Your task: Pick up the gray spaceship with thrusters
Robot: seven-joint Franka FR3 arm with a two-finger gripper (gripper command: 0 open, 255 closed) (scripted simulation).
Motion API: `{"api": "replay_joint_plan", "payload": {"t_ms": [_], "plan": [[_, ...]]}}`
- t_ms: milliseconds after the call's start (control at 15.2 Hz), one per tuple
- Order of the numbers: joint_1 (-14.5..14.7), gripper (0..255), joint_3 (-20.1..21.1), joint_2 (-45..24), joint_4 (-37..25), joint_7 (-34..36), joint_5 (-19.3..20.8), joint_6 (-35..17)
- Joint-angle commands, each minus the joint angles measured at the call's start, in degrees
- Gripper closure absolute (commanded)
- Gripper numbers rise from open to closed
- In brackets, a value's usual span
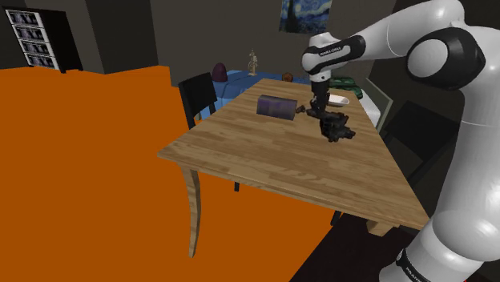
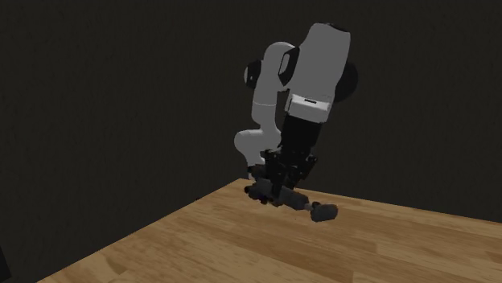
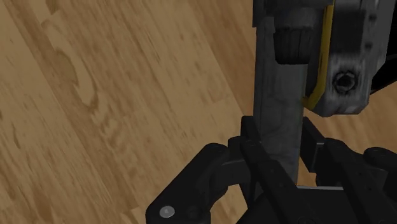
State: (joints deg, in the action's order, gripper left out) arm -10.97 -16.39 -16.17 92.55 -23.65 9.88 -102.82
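In the shoulder view your arm (image 1: 383,36) is reaching toward ten o'clock, gripper (image 1: 324,114) pointing down, squeezing the spaceship (image 1: 340,130).

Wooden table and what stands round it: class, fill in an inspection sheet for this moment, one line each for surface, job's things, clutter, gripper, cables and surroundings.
Surface: wooden table, plank top.
Job's things: grey spaceship under the arm; whether it is clear of the top cannot be told.
Clutter: dark purple object beside the spaceship; white dish and green object beyond it.
Gripper: gripper shut on the spaceship's grey bar.
Cables: nothing seen.
Surroundings: black chair, blue sofa, painting, orange floor.
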Motion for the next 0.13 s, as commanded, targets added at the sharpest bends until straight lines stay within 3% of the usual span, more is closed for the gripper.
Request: {"api": "replay_joint_plan", "payload": {"t_ms": [0, 66], "plan": [[-0.06, 255, -0.04, 0.07, -0.72, -0.23, -0.02, 0.72], [-0.06, 255, -0.04, 0.06, -0.72, -0.23, -0.02, 0.72]]}}
